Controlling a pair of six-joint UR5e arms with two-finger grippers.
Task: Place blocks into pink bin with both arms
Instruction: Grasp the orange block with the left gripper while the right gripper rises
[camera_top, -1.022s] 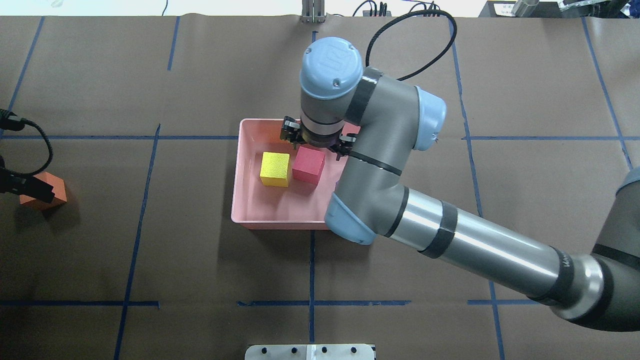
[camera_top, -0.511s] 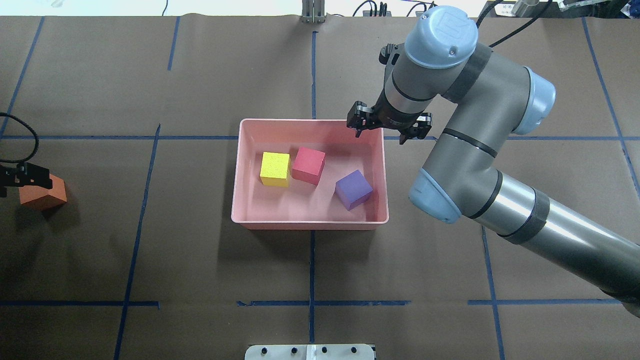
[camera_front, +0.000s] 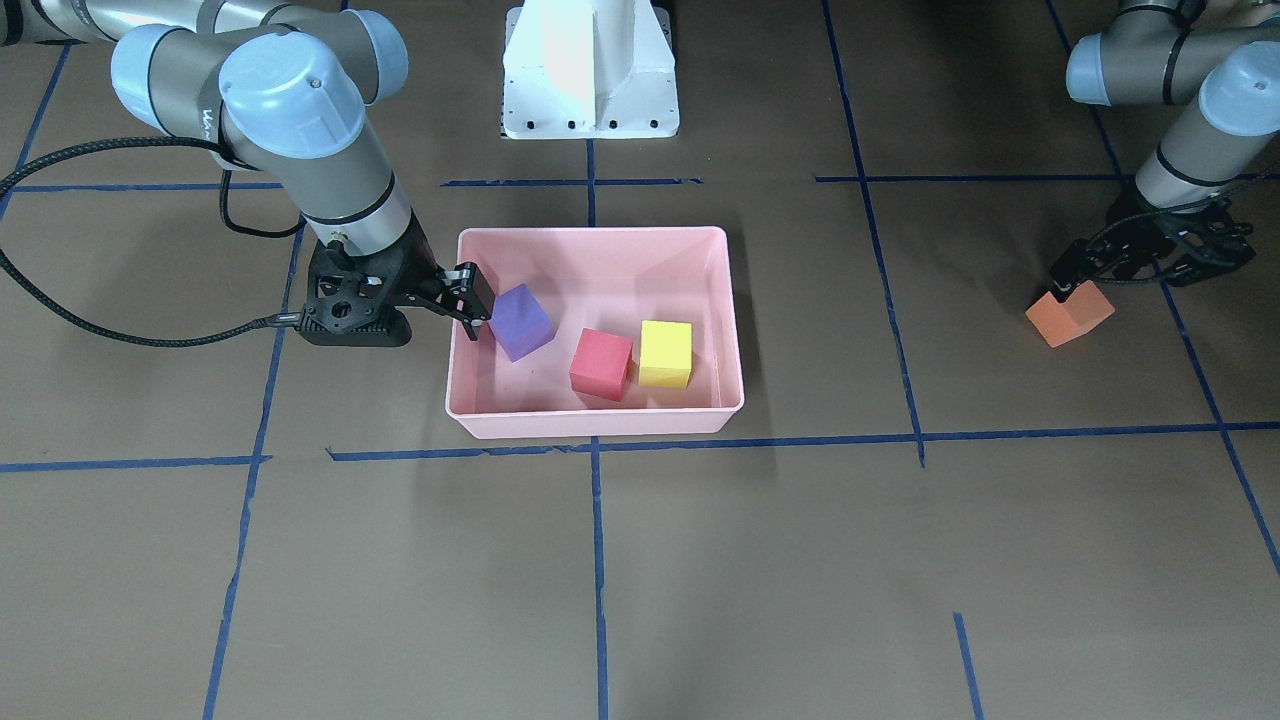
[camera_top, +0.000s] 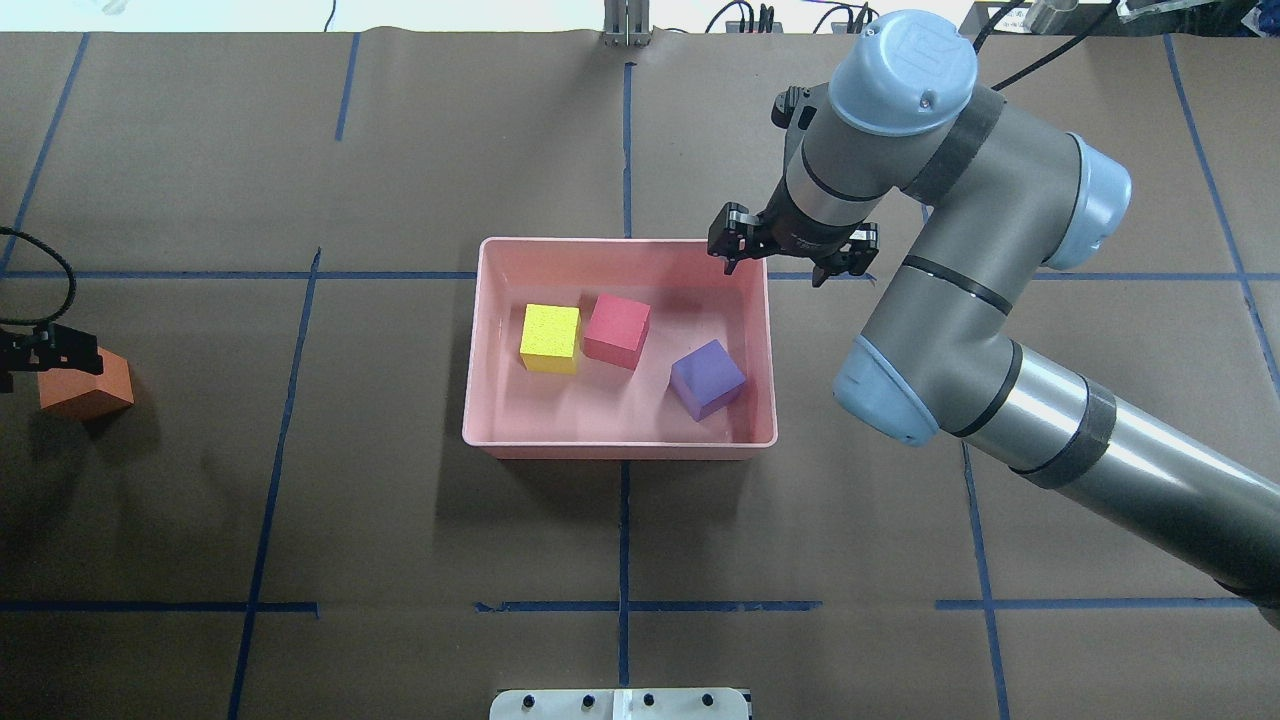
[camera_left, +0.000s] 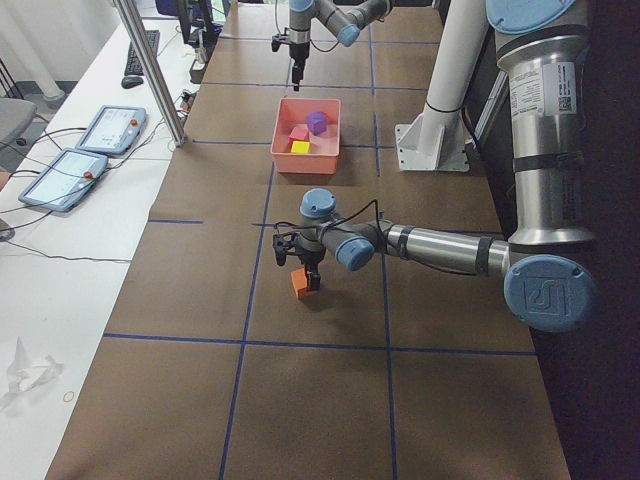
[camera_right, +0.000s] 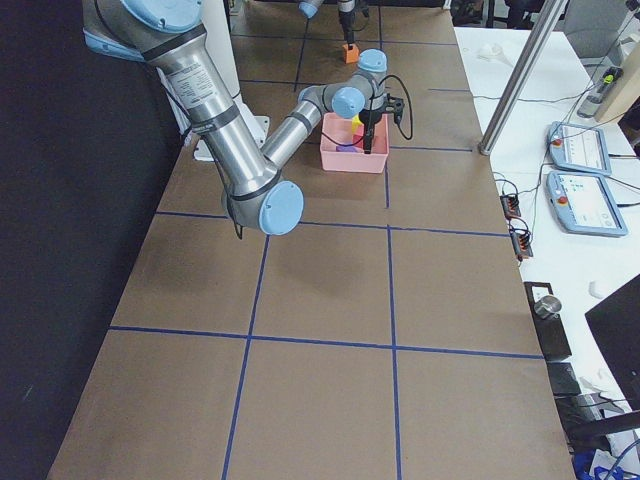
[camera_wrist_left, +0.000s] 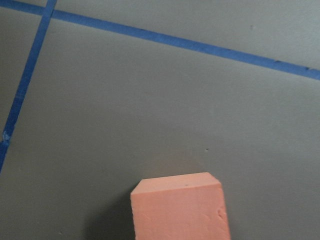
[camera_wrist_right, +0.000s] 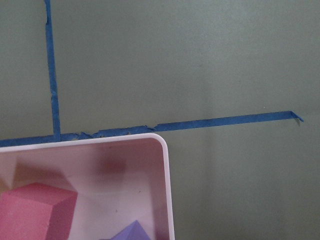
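R claw (camera_top: 775, 268) spread, empty, has backed out past pink bin (camera_top: 620, 448) corner. Purple block (camera_top: 707, 378) now lies inside w/ red block (camera_top: 617, 330), yellow block (camera_top: 550, 337). Orange block (camera_top: 85, 388) remains on desk (camera_top: 400, 550) under L claw (camera_front: 1080, 283); it's not pinching.

This is a robotics lab. The bench (camera_top: 400, 520) is covered in brown paper gridded with blue tape (camera_top: 622, 530), with a white pedestal (camera_front: 590, 70) bolted at its robot-side edge. Along the opposite edge, teach pendants (camera_left: 110, 128) lie on a white side table (camera_left: 60, 260) beside an aluminium post (camera_left: 150, 70).
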